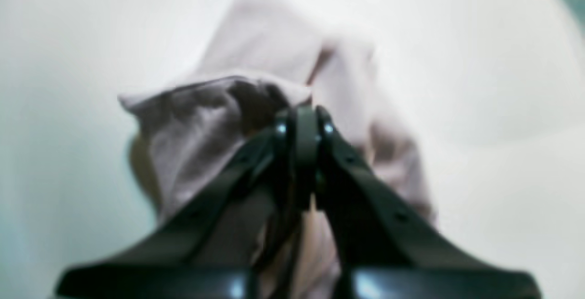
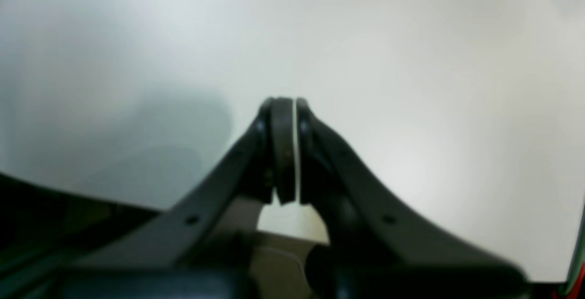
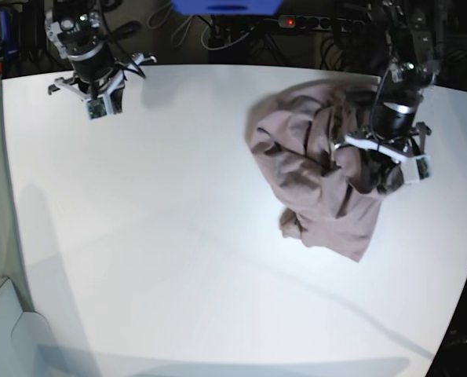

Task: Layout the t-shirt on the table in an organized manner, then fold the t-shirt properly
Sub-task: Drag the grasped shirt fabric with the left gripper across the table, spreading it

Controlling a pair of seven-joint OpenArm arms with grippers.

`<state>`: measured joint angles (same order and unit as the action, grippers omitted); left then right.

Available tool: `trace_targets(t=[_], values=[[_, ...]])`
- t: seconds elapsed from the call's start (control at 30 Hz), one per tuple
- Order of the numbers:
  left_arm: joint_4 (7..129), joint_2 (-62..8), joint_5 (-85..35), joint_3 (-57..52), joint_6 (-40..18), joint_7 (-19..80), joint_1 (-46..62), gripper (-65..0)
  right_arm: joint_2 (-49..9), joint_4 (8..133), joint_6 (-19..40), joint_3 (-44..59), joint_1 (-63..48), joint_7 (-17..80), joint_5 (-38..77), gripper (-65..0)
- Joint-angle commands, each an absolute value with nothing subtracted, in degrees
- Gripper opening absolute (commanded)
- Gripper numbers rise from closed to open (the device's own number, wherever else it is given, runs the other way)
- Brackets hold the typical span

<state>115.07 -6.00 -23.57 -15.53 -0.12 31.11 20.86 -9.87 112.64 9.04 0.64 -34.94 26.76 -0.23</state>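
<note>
White table (image 3: 178, 259), one t-shirt (image 3: 311, 157), two pincers.

I see the white table (image 3: 178, 236) carrying just the t-shirt (image 3: 311, 157), a crumpled mauve heap lying toward the table's far right part; the table's surface around the t-shirt shows only shadows.

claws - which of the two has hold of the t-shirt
The left claw, shut on a bunch of the t-shirt. The right claw is shut on nothing, over bare table.
</note>
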Motion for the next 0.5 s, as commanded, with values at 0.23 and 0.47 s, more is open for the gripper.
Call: trace_targets(t=[0.23, 0.47], values=[[116.2, -6.8, -23.8, -13.8, -0.2, 30.1, 4.9, -64.5, -10.2, 112.0, 9.3, 0.9, -33.2, 25.9, -0.2, -65.0], [116.1, -9.8, -23.8, -8.8, -0.2, 30.0, -5.1, -64.5, -10.0, 107.6, 9.3, 1.0, -31.6, 25.9, -0.3, -65.0]])
